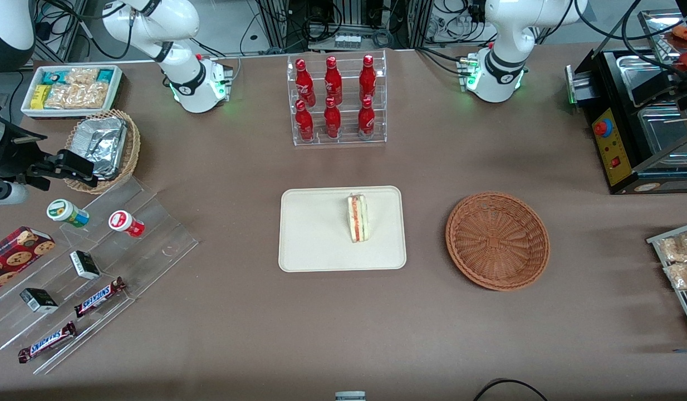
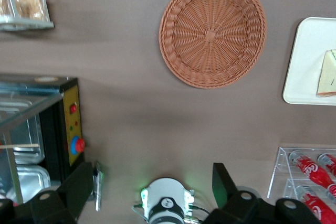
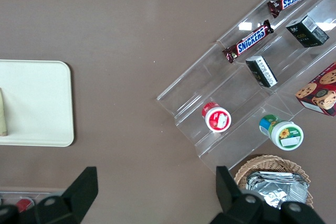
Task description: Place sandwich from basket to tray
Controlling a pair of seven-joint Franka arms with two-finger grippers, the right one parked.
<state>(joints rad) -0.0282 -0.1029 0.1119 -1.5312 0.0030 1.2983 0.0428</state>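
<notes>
The sandwich (image 1: 358, 218) lies on the cream tray (image 1: 321, 250) at the table's middle, filling edge up. The reddish-brown wicker basket (image 1: 497, 240) stands empty beside the tray, toward the working arm's end. The gripper (image 2: 152, 176) is at the upper right of the front view. In the left wrist view it hangs high above the table over its own arm's base, fingers (image 2: 79, 187) wide apart and empty. It is farther from the front camera than the basket (image 2: 212, 31). That view also shows the tray's end (image 2: 310, 61) and a corner of the sandwich (image 2: 328, 74).
A clear rack of red bottles (image 1: 337, 100) stands farther from the front camera than the tray. A black machine (image 1: 638, 117) and a wire rack of snacks (image 1: 680, 262) are at the working arm's end. Clear steps with snacks (image 1: 87, 262) are at the parked arm's end.
</notes>
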